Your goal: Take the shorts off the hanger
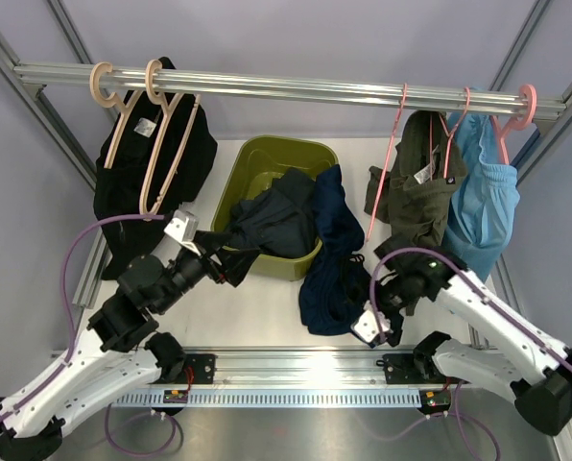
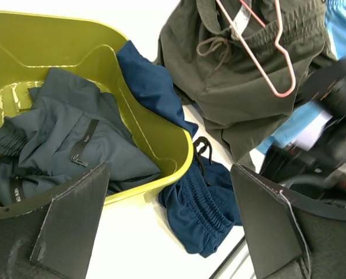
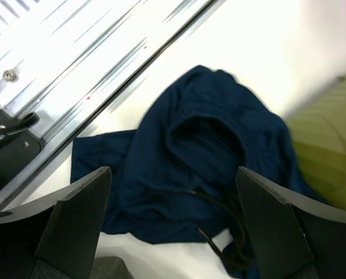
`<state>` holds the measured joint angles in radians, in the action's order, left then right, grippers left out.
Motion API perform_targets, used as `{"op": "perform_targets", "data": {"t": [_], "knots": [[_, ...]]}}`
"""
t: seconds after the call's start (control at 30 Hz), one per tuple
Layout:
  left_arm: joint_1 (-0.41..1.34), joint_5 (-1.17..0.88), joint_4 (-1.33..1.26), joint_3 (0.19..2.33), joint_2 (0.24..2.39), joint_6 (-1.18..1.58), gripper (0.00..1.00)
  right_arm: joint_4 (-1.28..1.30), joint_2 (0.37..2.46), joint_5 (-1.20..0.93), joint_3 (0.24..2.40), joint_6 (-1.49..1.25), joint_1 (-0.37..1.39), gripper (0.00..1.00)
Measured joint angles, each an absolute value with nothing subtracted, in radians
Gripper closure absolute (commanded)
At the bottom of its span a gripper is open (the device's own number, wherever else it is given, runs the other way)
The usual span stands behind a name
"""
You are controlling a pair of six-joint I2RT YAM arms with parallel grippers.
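"What was the tabletop (image 1: pixel 267 307) like from above?"

"White, under a metal rail (image 1: pixel 286 86). A green bin (image 1: pixel 267 156) sat toward the back. The teal-slate shorts (image 1: pixel 272 226) lay heaped in it, off any hanger. The navy shorts (image 1: pixel 334 259) hung over its right rim and trailed onto the tabletop. A black garment (image 1: pixel 123 182) hung on pale hangers (image 1: pixel 161 144) at the left, olive shorts (image 1: pixel 416 197) and light-blue shorts (image 1: pixel 483 211) at the right."

"And the left wrist view?"

"The left jaws stood wide apart and held nothing, just before the bin's near rim. The teal-slate pair lay inside and navy cloth spilled over the edge."

"The right wrist?"

"The right jaws gaped wide too, empty, over the crumpled navy pair on the tabletop, near the front mounting strip (image 3: pixel 74 58)."
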<state>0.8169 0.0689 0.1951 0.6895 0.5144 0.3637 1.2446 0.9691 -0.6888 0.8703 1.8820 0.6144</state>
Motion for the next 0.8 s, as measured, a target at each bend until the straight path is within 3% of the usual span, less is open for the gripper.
{"op": "perform_targets", "data": {"t": [0.3, 0.53, 0.6, 0.7, 0.73, 0.8], "knots": [[0.817, 0.121, 0.248, 0.646, 0.424, 0.404, 0.09, 0.895, 1.292, -0.483, 0.828, 1.745, 0.788, 0.00], [0.817, 0.135, 0.263, 0.644, 0.416, 0.411, 0.09, 0.730, 1.385, -0.412, 0.813, 1.675, 0.835, 0.05], [0.817, 0.136, 0.265, 0.644, 0.413, 0.411, 0.09, 0.707, 1.404, -0.400, 0.796, 1.666, 0.840, 0.11], [0.817, 0.136, 0.268, 0.644, 0.412, 0.411, 0.09, 0.677, 1.422, -0.393, 0.761, 1.649, 0.846, 0.35], [0.817, 0.136, 0.269, 0.644, 0.412, 0.411, 0.09, 0.671, 1.424, -0.393, 0.752, 1.641, 0.847, 0.49], [0.817, 0.136, 0.269, 0.643, 0.411, 0.411, 0.09, 0.665, 1.424, -0.396, 0.746, 1.615, 0.848, 0.60]]}}
